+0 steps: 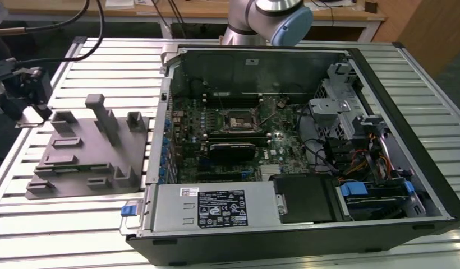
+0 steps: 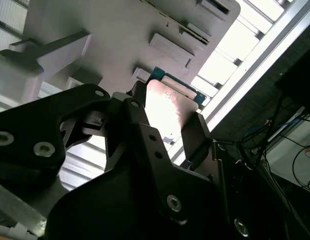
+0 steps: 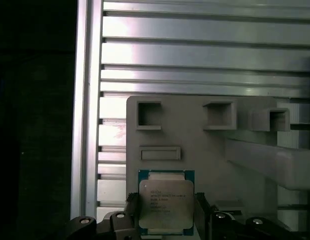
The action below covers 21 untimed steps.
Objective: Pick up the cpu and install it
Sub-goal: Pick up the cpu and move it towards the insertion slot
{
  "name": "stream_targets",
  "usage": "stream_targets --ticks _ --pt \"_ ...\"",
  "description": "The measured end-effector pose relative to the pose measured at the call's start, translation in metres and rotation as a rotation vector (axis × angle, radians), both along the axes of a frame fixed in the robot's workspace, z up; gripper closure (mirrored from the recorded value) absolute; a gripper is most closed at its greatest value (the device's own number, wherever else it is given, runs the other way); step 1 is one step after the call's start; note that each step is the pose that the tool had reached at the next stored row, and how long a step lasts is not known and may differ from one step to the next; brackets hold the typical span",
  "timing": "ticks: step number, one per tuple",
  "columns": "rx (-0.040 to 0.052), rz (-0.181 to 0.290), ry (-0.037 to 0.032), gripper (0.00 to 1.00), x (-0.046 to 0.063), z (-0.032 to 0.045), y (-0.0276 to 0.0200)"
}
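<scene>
Slatted aluminium forms the surface (image 1: 102,61). A grey fixture block (image 1: 80,162) lies on it toward the exterior view's left, and an open computer case (image 1: 252,73) stands just beside the block on the right. Inside the case the motherboard (image 1: 215,140) lies flat, with its black-framed socket (image 1: 235,120) near the middle, well apart from my tool. My arm's base (image 1: 263,19) rises behind the case.

My tool (image 3: 166,215) hangs over the fixture block's outer edge. In both wrist views the cpu (image 3: 166,202) (image 2: 167,110) sits between my two black fingers (image 3: 131,210), pale silver top facing the first wrist camera and a thin green rim showing around it. The fingers are narrowed onto it, one against each of two opposite sides, so I am gripping the cpu. I cannot tell whether it rests on the block or hangs just clear of it. Beyond the cpu the block shows square pockets and a shallow rectangular recess (image 3: 160,152).
</scene>
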<state>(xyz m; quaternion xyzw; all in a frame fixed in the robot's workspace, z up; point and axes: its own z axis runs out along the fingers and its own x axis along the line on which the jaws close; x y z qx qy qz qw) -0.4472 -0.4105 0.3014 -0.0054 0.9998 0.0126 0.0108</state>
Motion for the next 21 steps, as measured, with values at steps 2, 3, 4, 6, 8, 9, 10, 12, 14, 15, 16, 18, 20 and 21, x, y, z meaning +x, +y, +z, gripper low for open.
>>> stream_targets --ticks 2,3,4,6,8,9,10,12,14,15,16,18,20,21 --pt "0.0002 0.000 0.0001 0.47 0.000 0.0084 0.0000" --pt "0.0004 0.000 0.0000 0.47 0.000 0.0123 0.0000" --pt "0.0004 0.000 0.0000 0.47 0.000 0.0166 0.0000" --pt "0.0007 0.000 0.0000 0.47 0.000 0.0256 0.0000" --pt "0.0011 0.000 0.0000 0.47 0.000 0.0345 0.0000" --pt "0.0012 0.000 0.0000 0.47 0.000 0.0393 0.0000" --pt "0.0012 0.000 0.0002 0.47 0.000 0.0439 0.0000" --pt "0.0016 0.000 0.0000 0.47 0.000 0.0528 0.0000" --pt "0.0019 0.000 0.0000 0.47 0.000 0.0618 0.0000" --pt "0.0020 0.000 0.0001 0.47 0.000 0.0663 0.0000" --pt "0.0021 0.000 0.0000 0.47 0.000 0.0711 0.0000" --pt "0.0024 0.000 0.0001 0.47 0.000 0.0800 0.0000" --pt "0.0027 0.000 0.0001 0.47 0.000 0.0838 0.0000" --pt "0.0028 0.000 -0.0001 0.47 0.000 0.0838 0.0000"
